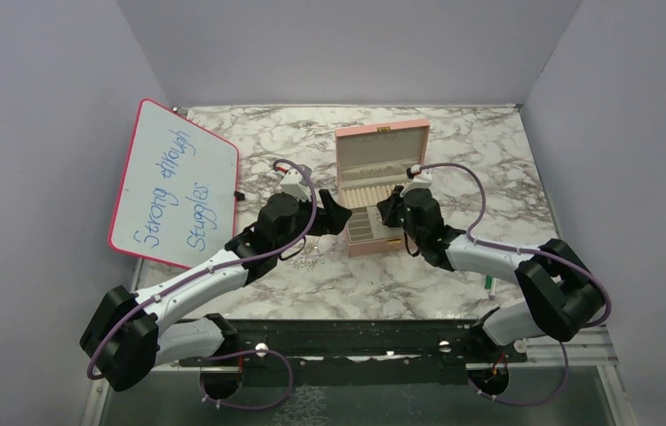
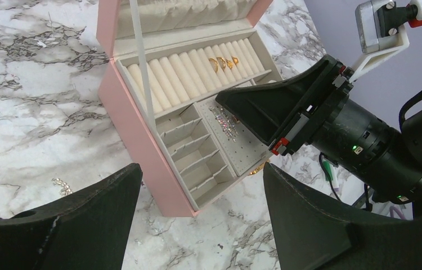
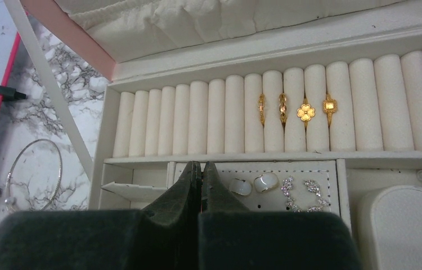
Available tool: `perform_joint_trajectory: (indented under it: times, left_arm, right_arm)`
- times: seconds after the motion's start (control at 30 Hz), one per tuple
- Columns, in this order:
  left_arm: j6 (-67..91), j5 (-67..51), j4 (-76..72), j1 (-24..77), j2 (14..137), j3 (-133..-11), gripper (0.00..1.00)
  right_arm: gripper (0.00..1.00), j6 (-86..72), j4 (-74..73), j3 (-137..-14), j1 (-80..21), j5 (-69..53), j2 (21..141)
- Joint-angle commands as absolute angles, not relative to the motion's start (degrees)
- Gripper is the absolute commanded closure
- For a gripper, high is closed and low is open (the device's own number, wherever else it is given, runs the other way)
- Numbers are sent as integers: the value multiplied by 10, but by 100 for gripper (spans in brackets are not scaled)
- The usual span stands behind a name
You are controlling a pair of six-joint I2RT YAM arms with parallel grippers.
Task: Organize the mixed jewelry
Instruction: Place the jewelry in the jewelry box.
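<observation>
**A:** Top view, entries?

**B:** Open pink jewellery box with cream lining [image 1: 383, 151], mid-table on the grey-veined marble tabletop [image 1: 454, 266], lid upright at the rear. Left gripper [image 1: 336, 216] just beside its left wall. Right gripper [image 1: 389, 211] over its right front. Red-rimmed white board [image 1: 174, 182] far left. Green-and-white marker pen [image 1: 490, 284] well apart, right front.

**B:** Left wrist view: left gripper's fingers spread wide, nothing between them, well above the table near the box's front corner. One small sparkly silver piece [image 2: 62, 187] lies loose on the marble left of the box, unsorted.

**A:** Right wrist view?

**B:** Right gripper's fingers pressed together above the left end of the perforated cream earring pad [image 3: 324, 174]. Whether a tiny piece is pinched, I cannot tell.
- Stored: four gold rings [image 3: 296, 109] in the cream ring rolls [image 3: 197, 118].
- Stored on the pad: two white stud earrings [image 3: 254, 184] and two crystal drop earrings [image 3: 304, 194].
- Outside: a thin silver hoop [image 3: 34, 174] on the marble, left of the box.

**A:** Handling note?

**B:** Likely seating a piece on the pad. Descend straight and slowly onto bare holes left of the studs, and part the fingers only slightly so the studs aren't nudged.

**A:** Clearance?

**B:** Tight. White ribbon strap [image 3: 51, 95] at the left wall, lid behind, left gripper near. Open marble lies in front and to the left, where the loose pieces are.
</observation>
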State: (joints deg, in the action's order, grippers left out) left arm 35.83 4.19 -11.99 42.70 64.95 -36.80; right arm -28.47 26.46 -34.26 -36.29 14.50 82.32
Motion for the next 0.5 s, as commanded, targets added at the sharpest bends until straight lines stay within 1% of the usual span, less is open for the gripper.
perform_joint_trajectory:
  times: [0.0, 0.47]
  left_arm:
    - [360, 30, -140, 422, 654, -373, 20]
    - [363, 24, -142, 419, 659, -373, 20]
  right_arm:
    - [99, -281, 244, -360, -360, 154, 831]
    - [99, -280, 231, -361, -360, 175, 828]
